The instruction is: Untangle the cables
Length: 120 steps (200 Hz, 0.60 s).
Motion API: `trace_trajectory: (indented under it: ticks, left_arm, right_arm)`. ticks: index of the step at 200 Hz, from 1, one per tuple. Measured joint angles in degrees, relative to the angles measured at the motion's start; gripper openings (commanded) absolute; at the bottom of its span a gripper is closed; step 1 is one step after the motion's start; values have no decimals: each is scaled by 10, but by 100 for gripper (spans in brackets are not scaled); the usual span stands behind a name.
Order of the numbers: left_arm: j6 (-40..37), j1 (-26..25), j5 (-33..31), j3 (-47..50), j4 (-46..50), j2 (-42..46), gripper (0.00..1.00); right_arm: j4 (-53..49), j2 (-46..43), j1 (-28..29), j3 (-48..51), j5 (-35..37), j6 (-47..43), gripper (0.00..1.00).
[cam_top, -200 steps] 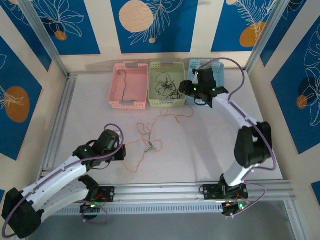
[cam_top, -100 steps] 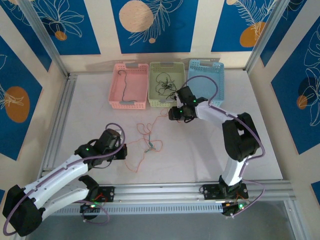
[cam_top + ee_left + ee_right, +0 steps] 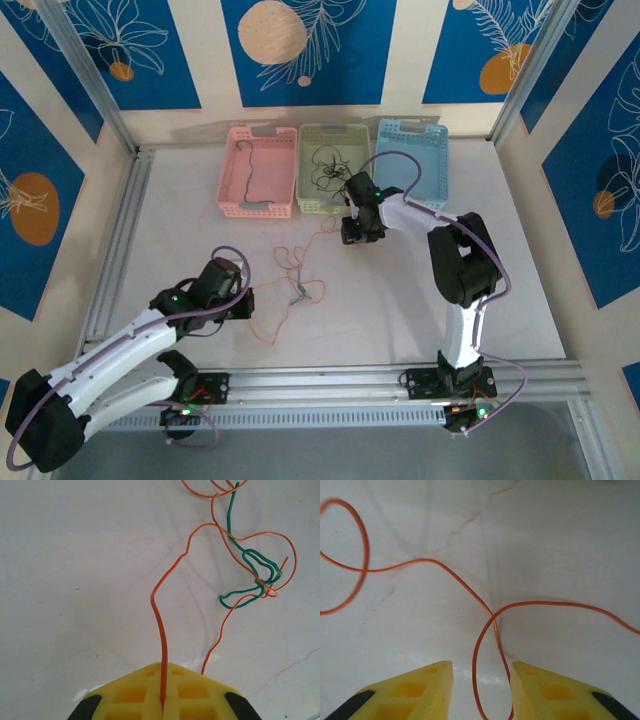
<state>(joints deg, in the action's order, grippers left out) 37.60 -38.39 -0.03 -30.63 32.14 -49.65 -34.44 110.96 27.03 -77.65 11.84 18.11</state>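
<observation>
the left gripper (image 3: 162, 702), pressed together partway along the orange wire (image 3: 152, 597), sits at about eight o'clock from the knot where that wire twines with the green wire (image 3: 221, 599) in the middle of the table (image 3: 400, 300). the right gripper (image 3: 482, 680), jaws spread, stands low over a loop of the same orange wire at about one o'clock. if those jaws close a touch off line the thin loop could slip past a finger, and a pull from both sides looks likely to cinch the knot tighter rather than free it.
</observation>
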Motion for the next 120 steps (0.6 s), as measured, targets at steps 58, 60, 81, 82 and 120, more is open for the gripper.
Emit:
trace_trajectory:
  ticks: [58, 60, 81, 82, 120]
  left_arm:
    - [0, 0, 0, 0, 0, 0, 0]
    - [0, 0, 0, 0, 0, 0, 0]
    - [0, 0, 0, 0, 0, 1, 0]
    - [0, 0, 0, 0, 0, 1, 0]
    - [0, 0, 0, 0, 0, 1, 0]
  right_arm:
    - [16, -45, 8, 33, -4, -21, 0]
    - [19, -55, 9, 38, -4, -23, 0]
    - [42, -173, 15, 60, -13, -35, 0]
    - [43, -177, 15, 61, -14, -35, 0]
    - [170, -397, -8, 25, -47, -46, 0]
